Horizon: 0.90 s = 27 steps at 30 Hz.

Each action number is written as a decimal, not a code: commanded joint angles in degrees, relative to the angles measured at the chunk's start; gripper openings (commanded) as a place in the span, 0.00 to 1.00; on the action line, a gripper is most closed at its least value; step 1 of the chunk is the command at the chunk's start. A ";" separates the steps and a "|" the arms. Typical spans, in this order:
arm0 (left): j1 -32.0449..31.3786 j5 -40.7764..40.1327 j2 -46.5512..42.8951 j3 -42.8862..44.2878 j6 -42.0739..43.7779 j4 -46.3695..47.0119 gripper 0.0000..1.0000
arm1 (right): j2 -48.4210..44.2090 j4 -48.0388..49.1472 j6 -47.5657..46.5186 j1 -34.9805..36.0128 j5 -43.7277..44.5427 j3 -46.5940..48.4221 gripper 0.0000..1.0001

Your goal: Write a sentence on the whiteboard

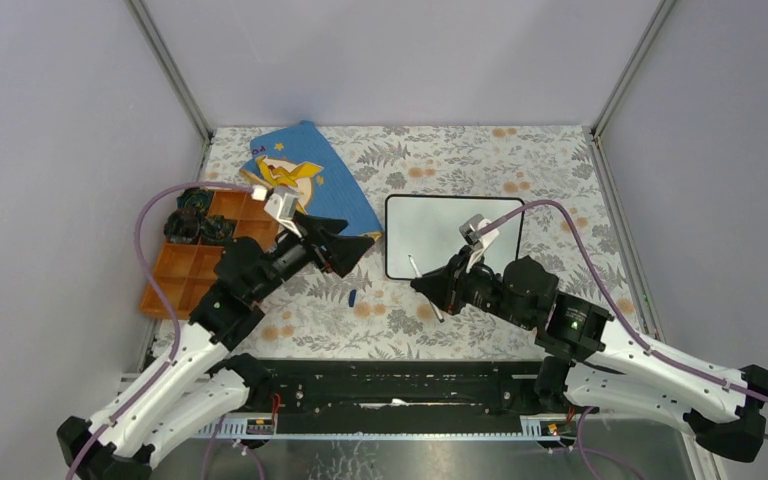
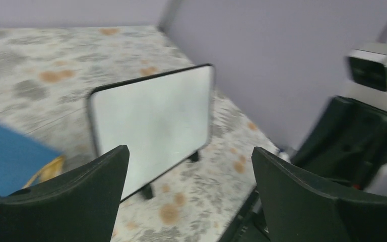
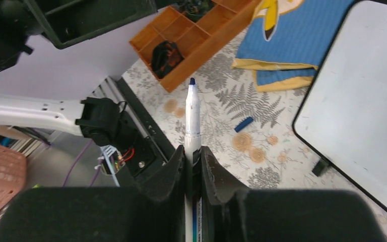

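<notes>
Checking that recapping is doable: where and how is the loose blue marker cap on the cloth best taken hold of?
Grip the cap at mid-length, across its narrow width, coming straight down from above. It lies flat on the cloth, apart from the whiteboard and towel, so only its rounded sides are free. The open left tool looks nearer.

No legible text, label or number anywhere. Faint purple marks at the far-left corner of the blue towel, too small to read. Whiteboard face plain white.

blank black-framed whiteboard, face up
</notes>
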 commanded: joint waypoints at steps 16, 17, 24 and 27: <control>-0.20 44.53 10.09 5.75 -15.46 16.45 0.89 | 6.18 8.54 0.32 -0.04 -18.34 7.24 0.00; -0.18 44.97 10.23 5.93 -15.38 16.07 0.87 | 6.46 8.66 0.30 -0.04 -18.51 7.44 0.00; -0.18 46.13 10.31 6.48 -15.23 14.54 0.64 | 6.81 9.35 0.55 -0.03 -19.31 7.60 0.00; -0.20 45.92 10.42 6.57 -15.51 14.56 0.53 | 6.73 9.17 0.71 -0.02 -19.67 7.51 0.00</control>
